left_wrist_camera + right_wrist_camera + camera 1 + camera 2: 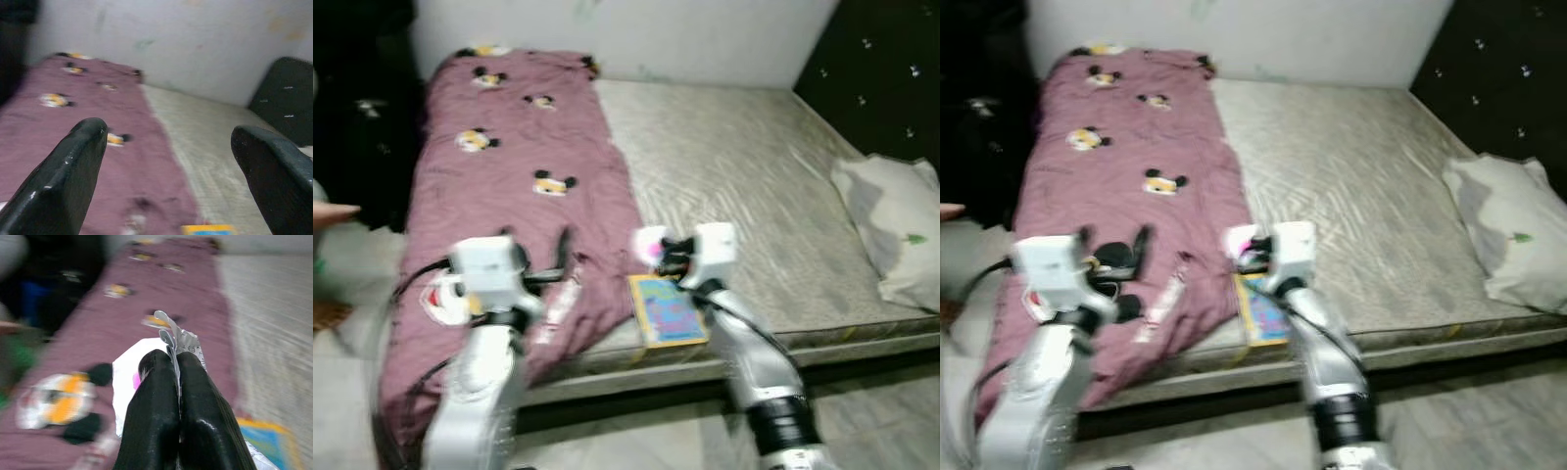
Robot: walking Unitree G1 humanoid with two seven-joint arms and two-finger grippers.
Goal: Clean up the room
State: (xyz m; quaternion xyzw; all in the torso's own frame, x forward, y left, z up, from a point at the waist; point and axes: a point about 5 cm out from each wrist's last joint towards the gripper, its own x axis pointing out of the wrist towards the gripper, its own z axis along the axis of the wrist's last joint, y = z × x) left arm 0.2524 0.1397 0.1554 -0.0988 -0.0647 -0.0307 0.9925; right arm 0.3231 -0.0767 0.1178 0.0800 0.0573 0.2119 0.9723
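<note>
My right gripper (175, 377) is shut on a crinkled white and silver wrapper (182, 340) with a pink spot. It hovers over the bed's near edge, where the maroon blanket (509, 176) meets the bare mattress (744, 176). The wrapper (648, 243) sticks out to the left of that gripper. Just below it a yellow and blue book (668, 310) lies flat at the mattress edge. My left gripper (1114, 240) stands open over the blanket's near part, holding nothing; its fingers (73, 166) are spread wide.
The blanket has cartoon mouse prints and hangs over the bed's front. A pale pillow (896, 230) lies at the right, against a black padded headboard (881, 69). A person's hand (333, 212) reaches in at the far left. Grey floor runs along the bed front.
</note>
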